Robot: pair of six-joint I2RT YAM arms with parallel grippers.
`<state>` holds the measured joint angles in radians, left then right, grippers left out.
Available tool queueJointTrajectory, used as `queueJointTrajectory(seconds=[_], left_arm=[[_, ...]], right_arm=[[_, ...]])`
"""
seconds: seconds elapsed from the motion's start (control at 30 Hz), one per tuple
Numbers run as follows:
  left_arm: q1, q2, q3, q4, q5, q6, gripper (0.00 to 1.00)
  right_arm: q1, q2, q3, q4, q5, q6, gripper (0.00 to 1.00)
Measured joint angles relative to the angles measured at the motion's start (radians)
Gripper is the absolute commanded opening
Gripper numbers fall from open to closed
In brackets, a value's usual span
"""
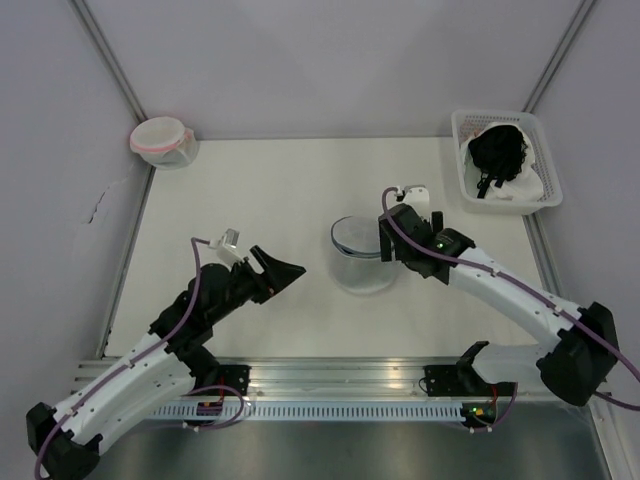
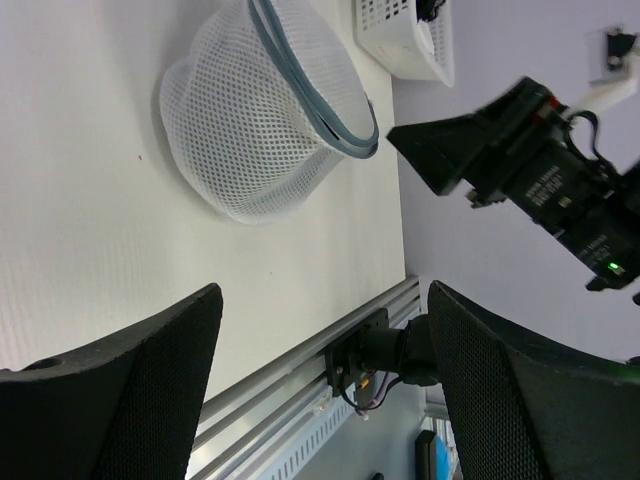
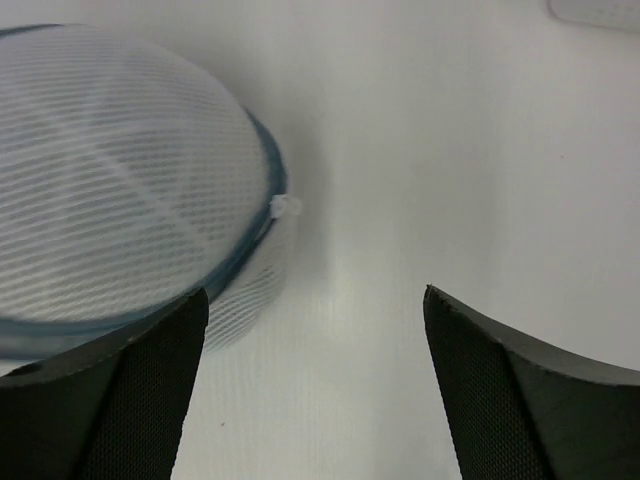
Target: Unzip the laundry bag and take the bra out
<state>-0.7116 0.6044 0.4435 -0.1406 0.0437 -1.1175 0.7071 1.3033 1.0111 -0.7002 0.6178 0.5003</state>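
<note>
- The laundry bag [image 1: 362,258] sits mid-table [image 1: 260,190], puffed up into a dome. I see nothing dark through its mesh, so I judge it empty.
- The bra [image 1: 498,152] lies heaped in the white slotted basket [image 1: 549,170] at the far right corner, well apart from the bag. To me that means the removal is done.
- The bag's grey-blue rim faces my right side, and its small white tag [image 3: 287,207] pokes out towards me. From my left wrist the rim bands seem to part, probably at the unzipped mouth, though I cannot be sure.
- My right gripper [image 3: 315,295] hovers just beside the bag with its jaws spread wide, pinching nothing. The forearm reaches in low from the right.
- My left gripper [image 2: 325,290] hangs near the bag's other side without touching it, jaws equally spread and empty. Its elbow is folded back towards the base.
- The pink-rimmed pouch [image 1: 160,140] rests in the far left corner, no concern of mine.
</note>
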Motion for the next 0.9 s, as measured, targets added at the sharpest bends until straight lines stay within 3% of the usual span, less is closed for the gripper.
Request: queueJointTrajectory(seconds=[0.1,0.23,0.37,0.73,0.9], left_arm=[[0.001,-0.074,-0.026,-0.036,-0.035,-0.007,0.88],[0.002,-0.077,-0.058,-0.068,-0.048,-0.019,0.88],[0.003,-0.061,-0.068,-0.095,-0.047,-0.029,0.88],[0.003,-0.208,-0.078,-0.140,-0.047,-0.060,0.88],[0.003,-0.259,-0.080,-0.177,-0.053,-0.066,0.88]], right_arm=[[0.040,-0.084,0.039,-0.005,-0.080,-0.034,0.94],[0.146,-0.064,0.149,-0.003,-0.143,-0.074,0.94],[0.222,0.065,0.262,0.000,-0.153,-0.109,0.94],[0.226,0.440,0.540,-0.034,-0.045,-0.161,0.94],[0.226,0.547,0.630,-0.073,-0.002,-0.163,0.83]])
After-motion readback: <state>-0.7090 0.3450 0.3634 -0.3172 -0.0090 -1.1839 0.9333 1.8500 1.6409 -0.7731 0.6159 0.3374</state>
